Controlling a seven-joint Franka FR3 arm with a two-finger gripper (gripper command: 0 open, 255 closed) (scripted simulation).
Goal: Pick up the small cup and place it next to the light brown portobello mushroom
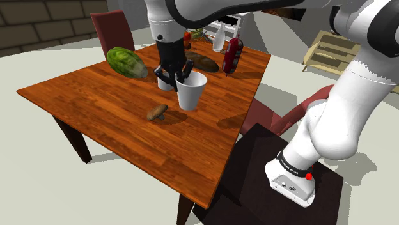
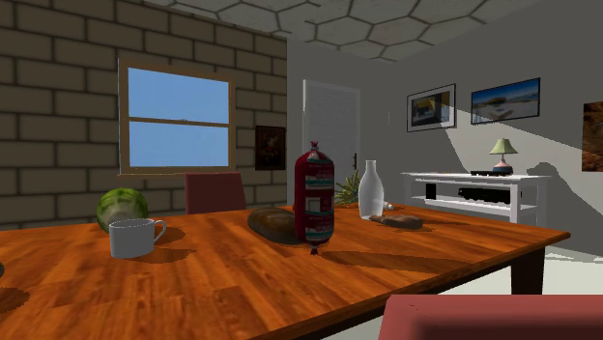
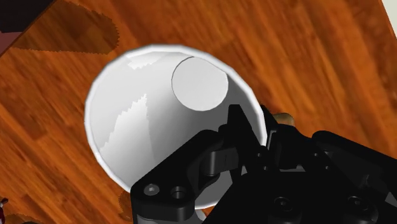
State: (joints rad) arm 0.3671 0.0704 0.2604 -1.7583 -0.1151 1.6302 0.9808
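The pincer (image 1: 177, 78) is clenched on the rim of the white cup (image 1: 192, 94), one finger inside the wall, at mid-tabletop (image 1: 96, 96). In the shoulder view the brown mushroom (image 1: 157, 112) lies near, at eight o'clock from the cup. Whether the cup's base touches the wood is hard to tell.

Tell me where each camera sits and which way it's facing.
Shoulder view: above and beside the stand, looking down over the wooden table; arm and gripper show.
Second exterior view: low at the table's edge, facing across it toward the window.
Wrist view: on the hand, looking down into the white cup; gripper shows.
Shared: watermelon appears in both exterior views.
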